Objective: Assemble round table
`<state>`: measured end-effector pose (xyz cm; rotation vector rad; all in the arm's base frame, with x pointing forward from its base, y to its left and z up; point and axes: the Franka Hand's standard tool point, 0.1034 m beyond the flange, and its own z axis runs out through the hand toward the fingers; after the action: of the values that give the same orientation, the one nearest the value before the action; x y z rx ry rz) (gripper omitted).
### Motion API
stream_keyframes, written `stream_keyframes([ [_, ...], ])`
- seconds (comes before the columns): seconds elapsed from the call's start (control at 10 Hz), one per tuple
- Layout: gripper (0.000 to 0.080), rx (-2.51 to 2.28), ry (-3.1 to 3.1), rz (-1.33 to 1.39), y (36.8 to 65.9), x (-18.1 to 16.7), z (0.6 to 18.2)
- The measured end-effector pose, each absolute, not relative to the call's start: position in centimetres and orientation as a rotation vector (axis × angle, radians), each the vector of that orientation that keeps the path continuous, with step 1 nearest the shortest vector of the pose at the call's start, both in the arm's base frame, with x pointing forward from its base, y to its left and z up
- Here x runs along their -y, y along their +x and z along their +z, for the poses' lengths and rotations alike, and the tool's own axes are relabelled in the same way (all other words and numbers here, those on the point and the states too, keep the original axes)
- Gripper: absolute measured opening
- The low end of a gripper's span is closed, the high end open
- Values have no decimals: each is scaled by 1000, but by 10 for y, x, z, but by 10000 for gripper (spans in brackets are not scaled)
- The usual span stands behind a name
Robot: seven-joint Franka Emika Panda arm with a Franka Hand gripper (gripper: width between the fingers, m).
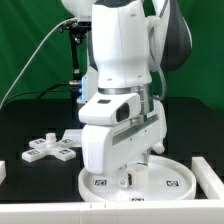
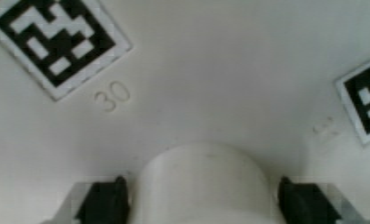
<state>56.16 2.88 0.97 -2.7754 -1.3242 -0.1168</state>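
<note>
The large round disc (image 1: pixel 175 183) lies flat at the table's front, tags on its face. My gripper (image 1: pixel 130 178) reaches straight down onto its middle. In the wrist view the disc's white face (image 2: pixel 217 90) fills the picture, with one tag (image 2: pixel 66 40) and part of another (image 2: pixel 363 95). The short thick cylinder (image 2: pixel 203 180) stands over the disc's middle between my black finger pads (image 2: pixel 107 198), and both pads press against its sides. My gripper (image 2: pixel 203 202) is shut on it. The hub is hidden under the cylinder. The small cross-shaped piece (image 1: pixel 48 150) lies on the table at the exterior view's left.
White bars run along the front edge (image 1: pixel 60 212), the exterior view's left edge (image 1: pixel 3 170) and its right edge (image 1: pixel 210 172). A black stand (image 1: pixel 72 60) rises behind the arm in front of a green backdrop. Black tabletop shows between the cross piece and the disc.
</note>
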Motion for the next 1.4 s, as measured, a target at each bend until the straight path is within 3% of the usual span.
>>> stream_keyframes([
  [0.6,404,1272,-2799,-110,561,-34,9],
  [0.7,584,1272,-2799,-110,561,-34,9],
  [1.1,646,1235,-2815,-110,561,-34,11],
  [1.4,649,956,-2944,-120,551,-51,38],
])
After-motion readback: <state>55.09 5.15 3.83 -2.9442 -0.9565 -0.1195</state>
